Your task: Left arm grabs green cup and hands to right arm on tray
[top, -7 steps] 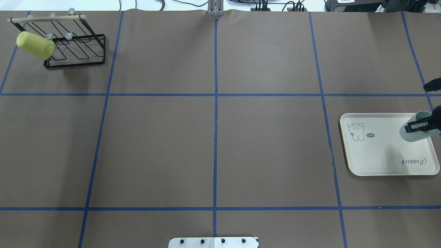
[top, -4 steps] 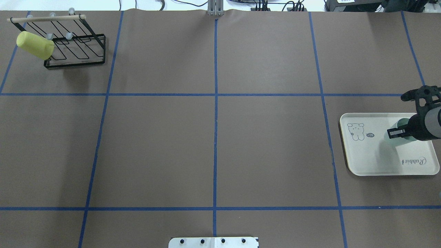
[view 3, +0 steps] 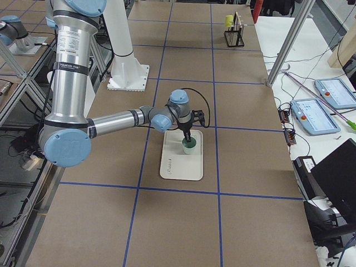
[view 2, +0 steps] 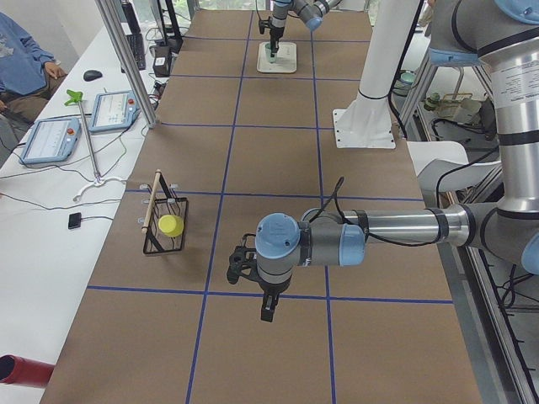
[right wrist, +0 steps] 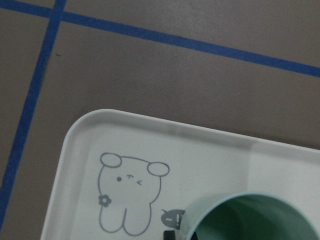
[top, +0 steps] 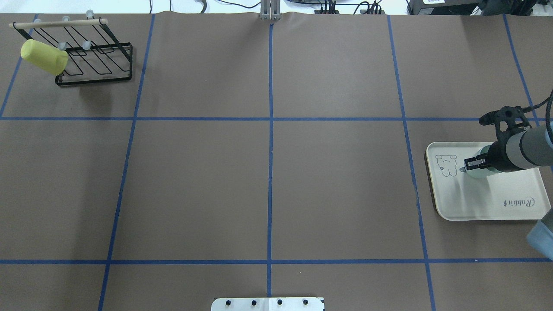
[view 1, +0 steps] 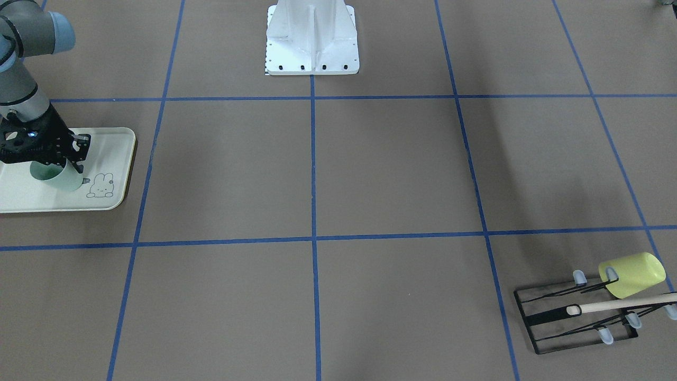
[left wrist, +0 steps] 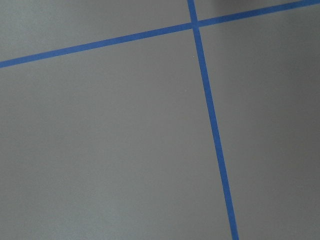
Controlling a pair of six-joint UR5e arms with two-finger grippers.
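Since the frame half a second back, your right gripper (top: 471, 163) has carried the green cup (top: 476, 174) further across the tray (top: 475, 203), toward the rabbit drawing (top: 446, 165).

From overhead, the cup sits inside the tray's far rim, just beside the drawing. Open table (top: 268, 185) stretches from there to the rack (top: 93, 65) and the yellow-green cup (top: 43, 56).

Facing the robot, you see the fingers pinching the cup's wall, one outside and one inside. Whether its base touches the tray, you cannot tell.

From the left end, your left gripper (view 2: 268, 310) hangs over bare table; its finger gap cannot be judged.

From the right end, the cup stands at the tray's far end.

The left wrist shows only taped table.

The right wrist shows the cup's rim close to the drawing.
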